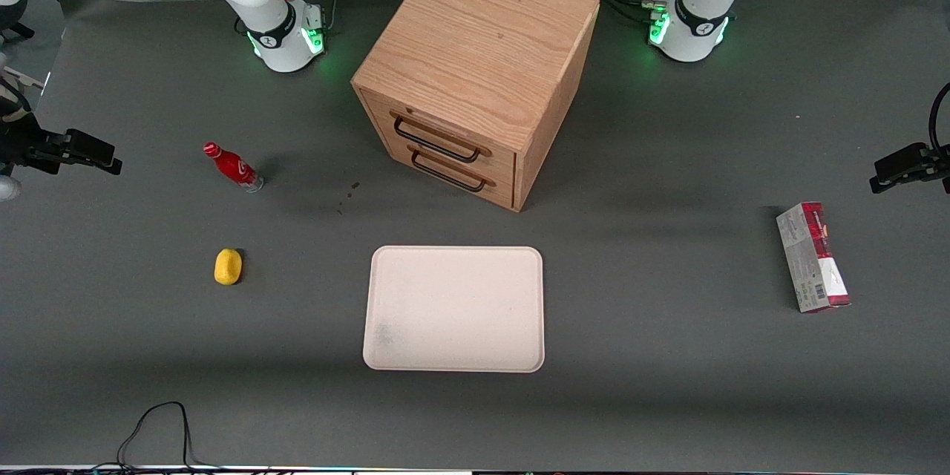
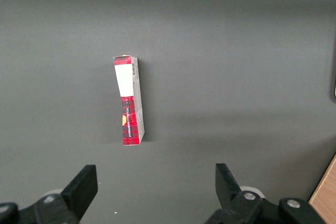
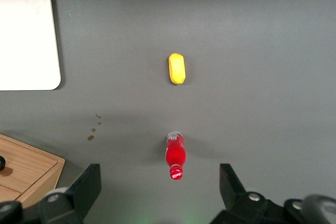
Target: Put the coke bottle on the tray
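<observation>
A dark grey mat covers the table (image 1: 668, 386), matte and plain apart from a few small brown specks (image 1: 349, 197) just in front of the wooden drawer cabinet (image 1: 475, 74). The cabinet stands in the upper middle of the front view, turned at an angle, its two drawers with dark wire handles facing the camera. A black cable (image 1: 159, 430) loops along the bottom edge of that frame, and two white arm bases with green lights sit along the top.

The tray (image 1: 454, 309) lies flat in the lower middle of the front view, nearer the camera than the cabinet, with a faint grey smudge near one corner. The coke bottle (image 1: 232, 167) lies on its side on the mat in the frame's left-centre, toward the working arm's end of the table and well apart from the tray. A small yellow object (image 1: 228, 266) lies nearer the camera than the bottle. A red-and-white carton (image 1: 813, 257) lies toward the parked arm's end.

The gripper (image 1: 93, 152) hovers at the left edge of the front view, above the mat and apart from the bottle. In the right wrist view its fingers (image 3: 86, 187) are spread wide and hold nothing, with the bottle (image 3: 175, 156) between them below. No object lies on the mat between bottle and tray.
</observation>
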Motion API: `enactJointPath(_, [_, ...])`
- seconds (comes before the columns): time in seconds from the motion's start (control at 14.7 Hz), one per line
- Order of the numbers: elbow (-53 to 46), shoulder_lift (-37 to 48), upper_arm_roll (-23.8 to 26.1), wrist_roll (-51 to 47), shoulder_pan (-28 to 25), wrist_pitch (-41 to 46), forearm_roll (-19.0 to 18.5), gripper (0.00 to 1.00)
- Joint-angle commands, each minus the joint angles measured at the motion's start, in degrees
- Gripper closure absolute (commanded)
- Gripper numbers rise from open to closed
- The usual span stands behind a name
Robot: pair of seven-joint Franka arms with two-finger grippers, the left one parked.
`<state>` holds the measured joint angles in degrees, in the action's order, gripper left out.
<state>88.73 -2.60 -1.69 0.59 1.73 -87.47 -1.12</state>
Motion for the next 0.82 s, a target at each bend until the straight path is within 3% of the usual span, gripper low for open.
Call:
enactJointPath(0.0, [-1.46,-0.65,-0.24,-0.42,-0.41,1.07,-0.55,0.00])
enactJointPath(0.48, [-1.19,-0.57,-0.33,-0.77,-0.59,2.56,-0.03,0.00])
enactJointPath(0.75, [3.62,6.79,-0.33,-0.86,-0.67,5.46,-0.03,0.00])
